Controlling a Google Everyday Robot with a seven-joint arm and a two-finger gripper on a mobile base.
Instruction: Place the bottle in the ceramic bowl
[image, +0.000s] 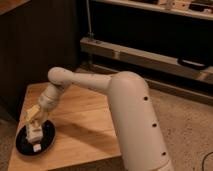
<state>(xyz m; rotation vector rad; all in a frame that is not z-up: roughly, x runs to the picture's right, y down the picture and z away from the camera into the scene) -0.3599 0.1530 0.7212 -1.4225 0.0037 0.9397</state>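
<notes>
Wooden table (85, 130) w/ black ceramic bowl (47, 136) at front-left corner, tool (34, 131) right above bowl.

A smooth, matt white plastic-looking arm (125, 105) reaches to a pale gripper (34, 131) poised over a glossy black ceramic bowl (47, 139); the whitish, translucent bottle (36, 140) with its white cap looks like plastic. They sit on a light wooden table (85, 130) with visible grain and a soft satin sheen. The floor (190, 130) beside it looks rough and speckled, like carpet.
</notes>
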